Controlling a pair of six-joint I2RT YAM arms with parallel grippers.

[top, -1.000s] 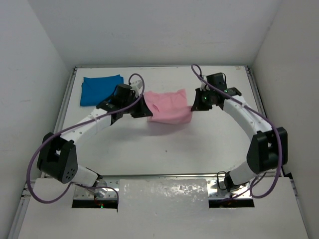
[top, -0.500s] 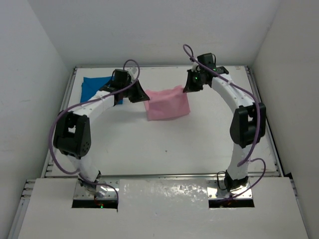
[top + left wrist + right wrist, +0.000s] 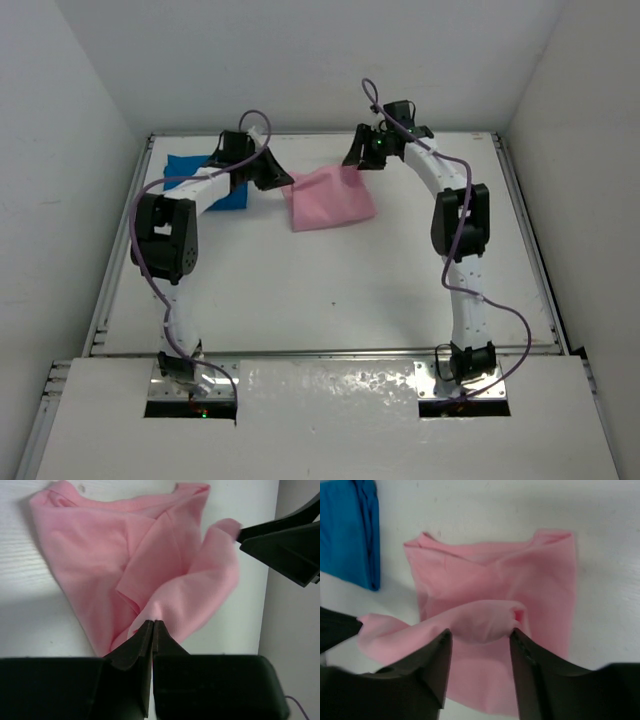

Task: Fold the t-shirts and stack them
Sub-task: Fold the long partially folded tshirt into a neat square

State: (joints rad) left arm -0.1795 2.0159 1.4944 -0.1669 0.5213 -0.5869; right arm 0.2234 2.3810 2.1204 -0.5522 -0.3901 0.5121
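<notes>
A light pink t-shirt lies half-folded on the far middle of the table. Its raised near edge hangs between the two grippers. My left gripper is shut on that edge at the shirt's left corner, and in the left wrist view the pink t-shirt bunches at the closed left gripper. My right gripper stands open at the far right corner. In the right wrist view a loose fold of the pink t-shirt sags between the spread fingers of the right gripper. The folded blue t-shirt lies at the far left.
The blue t-shirt lies just left of the pink one, partly under the left arm. The back wall runs close behind both grippers. The raised table rim runs along the left side, and a purple cable loops above each wrist.
Both arms swung toward the back wall, carrying the pink shirt's near edge over itself. The right gripper opened and let go of its corner; the left stays shut.
</notes>
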